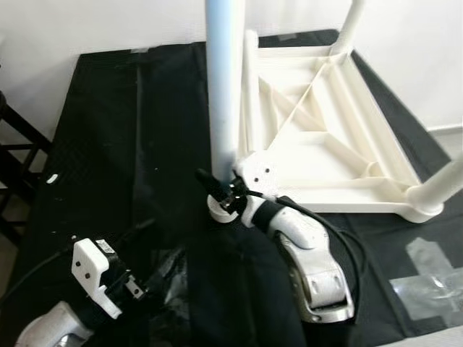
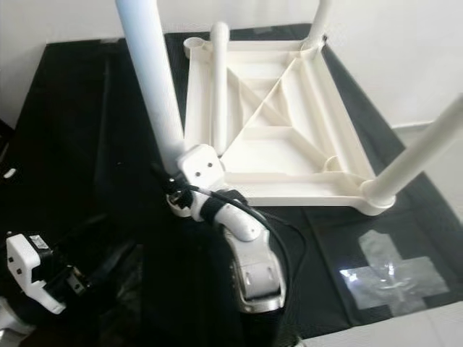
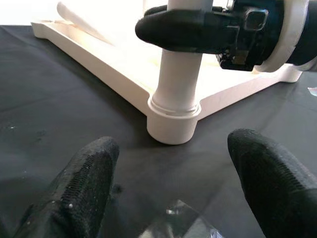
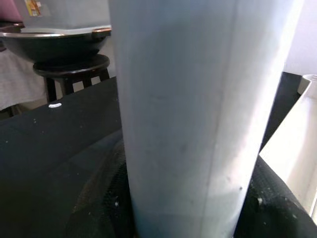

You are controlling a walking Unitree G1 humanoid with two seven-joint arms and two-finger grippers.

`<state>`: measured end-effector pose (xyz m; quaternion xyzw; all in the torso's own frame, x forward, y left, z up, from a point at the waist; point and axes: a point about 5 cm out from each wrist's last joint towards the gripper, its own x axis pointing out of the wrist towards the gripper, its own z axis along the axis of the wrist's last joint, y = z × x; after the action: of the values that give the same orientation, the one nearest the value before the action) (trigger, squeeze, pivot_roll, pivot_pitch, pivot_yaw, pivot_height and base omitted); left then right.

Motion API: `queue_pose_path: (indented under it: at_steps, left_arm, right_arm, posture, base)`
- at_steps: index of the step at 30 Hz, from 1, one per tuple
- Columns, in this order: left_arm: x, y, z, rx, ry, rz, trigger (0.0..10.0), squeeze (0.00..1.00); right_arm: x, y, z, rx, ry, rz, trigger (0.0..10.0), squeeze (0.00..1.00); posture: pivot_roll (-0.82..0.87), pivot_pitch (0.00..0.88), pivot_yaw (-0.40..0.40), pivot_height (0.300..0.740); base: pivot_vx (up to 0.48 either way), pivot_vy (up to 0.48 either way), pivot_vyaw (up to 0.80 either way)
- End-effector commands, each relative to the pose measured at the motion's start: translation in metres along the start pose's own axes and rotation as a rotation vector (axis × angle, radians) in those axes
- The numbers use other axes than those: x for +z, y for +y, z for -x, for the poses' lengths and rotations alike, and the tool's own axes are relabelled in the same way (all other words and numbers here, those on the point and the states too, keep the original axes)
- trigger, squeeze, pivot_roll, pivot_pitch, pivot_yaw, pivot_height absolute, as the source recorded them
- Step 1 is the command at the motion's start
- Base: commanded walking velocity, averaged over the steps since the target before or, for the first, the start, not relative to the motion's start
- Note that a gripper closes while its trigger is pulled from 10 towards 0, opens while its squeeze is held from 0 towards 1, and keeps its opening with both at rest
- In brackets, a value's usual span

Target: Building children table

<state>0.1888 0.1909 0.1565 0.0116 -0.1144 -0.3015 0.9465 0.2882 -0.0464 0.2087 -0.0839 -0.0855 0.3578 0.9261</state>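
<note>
One white plastic children's table (image 2: 275, 137) lies upside down on a black cloth (image 2: 79, 123), ribbed underside up; four white tube legs counted: one leg (image 2: 148, 87) stands upright in the corner socket (image 3: 173, 121) nearest the robot; a second leg (image 2: 416, 155) stands in the near right corner; a third leg (image 2: 318, 22) rises from the far right corner; a fourth leg (image 2: 219, 87) lies loose along the left inner edge of the underside, its far end beside the one empty far left socket (image 2: 194, 47).

Right gripper (image 1: 221, 189) is clamped around the base of the nearest leg, just above the socket; black fingers (image 3: 173, 29) wrap the tube on both sides; the right wrist view has the tube close up between the finger pads.

Left gripper (image 3: 173, 198) sits low on the cloth near that same corner, its two fingers (image 3: 84, 183) spread apart and touching nothing.

One patch of clear tape (image 2: 394, 278) on the cloth at near right; one dark stool (image 4: 72, 67) with one dark bowl (image 4: 54, 44) beyond the cloth.
</note>
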Motion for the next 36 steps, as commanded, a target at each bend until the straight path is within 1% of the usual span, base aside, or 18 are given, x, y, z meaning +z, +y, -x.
queue_pose_path:
  at_steps: [1,2,3,4,5,6,7,8,9,12,15,16,18,19,31,32,33,36]
  left_arm:
    - [-0.004,0.0,0.003,0.01,0.013,-0.001,10.0,0.0]
    - [-0.004,0.0,0.004,0.019,0.01,-0.005,10.0,0.0]
    - [-0.004,0.001,0.003,0.025,0.004,-0.006,10.0,0.0]
    - [-0.004,0.001,0.003,0.025,0.004,-0.006,10.0,0.0]
    - [-0.004,0.001,0.003,0.024,0.003,-0.005,10.0,0.0]
    - [-0.004,0.001,0.002,0.021,0.002,-0.003,10.0,0.0]
    - [-0.004,0.001,0.002,0.021,0.002,-0.003,10.0,0.0]
    - [-0.004,0.001,0.002,0.016,0.001,0.0,10.0,0.0]
    - [-0.004,0.0,0.001,0.012,0.0,0.002,10.0,0.0]
    - [-0.003,0.0,0.001,0.01,0.0,0.003,10.0,0.0]
    - [-0.003,-0.001,0.001,0.006,0.0,0.004,10.0,0.0]
    - [-0.002,-0.002,0.001,0.004,0.0,0.004,10.0,0.0]
    - [-0.002,-0.002,0.002,0.003,0.0,0.004,10.0,0.0]
    - [-0.001,-0.003,0.002,0.003,0.001,0.005,10.0,0.0]
    - [0.003,-0.008,0.009,0.002,0.014,0.009,10.0,0.0]
    - [0.003,-0.008,0.009,0.003,0.015,0.009,10.0,0.0]
    - [0.004,-0.009,0.01,0.003,0.019,0.008,10.0,0.0]
    - [0.003,-0.009,0.01,0.005,0.022,0.009,10.0,0.0]
  right_arm:
    - [-0.035,0.001,0.002,0.008,0.2,-0.063,2.1,0.0]
    - [-0.032,0.001,0.001,0.013,0.205,-0.067,2.1,0.0]
    - [-0.02,0.006,0.001,0.036,0.176,-0.083,10.0,0.0]
    - [-0.02,0.006,0.001,0.036,0.176,-0.083,10.0,0.0]
    - [-0.017,0.008,0.001,0.06,0.165,-0.085,10.0,0.22]
    - [-0.012,0.008,-0.001,0.101,0.138,-0.1,10.0,0.82]
    - [-0.012,0.008,-0.001,0.101,0.138,-0.1,10.0,0.82]
    - [-0.001,0.004,-0.005,0.22,0.075,-0.097,10.0,1.0]
    - [0.011,0.0,-0.008,0.364,0.006,-0.114,10.0,1.0]
    - [0.02,-0.003,-0.009,0.461,-0.043,-0.122,10.0,1.0]
    - [0.028,-0.015,-0.009,0.655,-0.068,-0.012,10.0,1.0]
    - [0.028,-0.025,-0.013,0.714,-0.042,0.06,10.0,0.9]
    - [0.028,-0.032,-0.014,0.748,-0.021,0.106,10.0,0.9]
    - [0.03,-0.041,-0.018,0.8,-0.001,0.123,10.0,0.0]
    - [0.049,-0.072,-0.036,1.028,0.07,0.11,10.0,0.0]
    - [0.05,-0.072,-0.037,1.05,0.071,0.104,3.6,0.0]
    - [0.051,-0.072,-0.038,1.077,0.078,0.105,0.0,0.0]
    - [0.05,-0.07,-0.039,1.102,0.093,0.119,0.0,0.0]
  posture:
    - [-0.09,0.236,-0.039,0.74]
    - [-0.09,0.237,-0.039,0.74]
    - [-0.09,0.237,-0.04,0.74]
    - [-0.09,0.237,-0.04,0.74]
    - [-0.09,0.237,-0.04,0.74]
    - [-0.09,0.237,-0.038,0.74]
    - [-0.09,0.237,-0.038,0.74]
    - [-0.09,0.242,-0.035,0.74]
    - [-0.09,0.244,-0.034,0.74]
    - [-0.09,0.244,-0.034,0.74]
    - [-0.06,0.252,-0.034,0.74]
    - [-0.05,0.26,-0.032,0.74]
    - [-0.05,0.262,-0.033,0.74]
    - [-0.04,0.268,-0.034,0.74]
    - [0.01,0.307,-0.04,0.74]
    - [0.01,0.311,-0.041,0.74]
    - [0.01,0.312,-0.042,0.74]
    - [-0.02,0.311,-0.037,0.74]
  base:
    - [0.0,0.0,0.0]
    - [0.0,0.0,0.0]
    - [0.0,0.0,0.0]
    - [0.0,0.0,0.0]
    - [0.0,0.0,0.0]
    - [0.0,0.0,0.0]
    - [0.0,0.0,0.0]
    - [0.0,0.0,0.0]
    - [0.0,0.0,0.0]
    - [0.0,0.0,0.0]
    - [0.0,0.0,0.0]
    - [0.0,0.0,0.0]
    - [0.0,0.0,0.0]
    - [0.0,0.0,0.0]
    - [0.0,0.0,0.0]
    - [0.0,0.0,0.0]
    - [0.0,0.0,0.0]
    - [0.0,0.0,0.0]
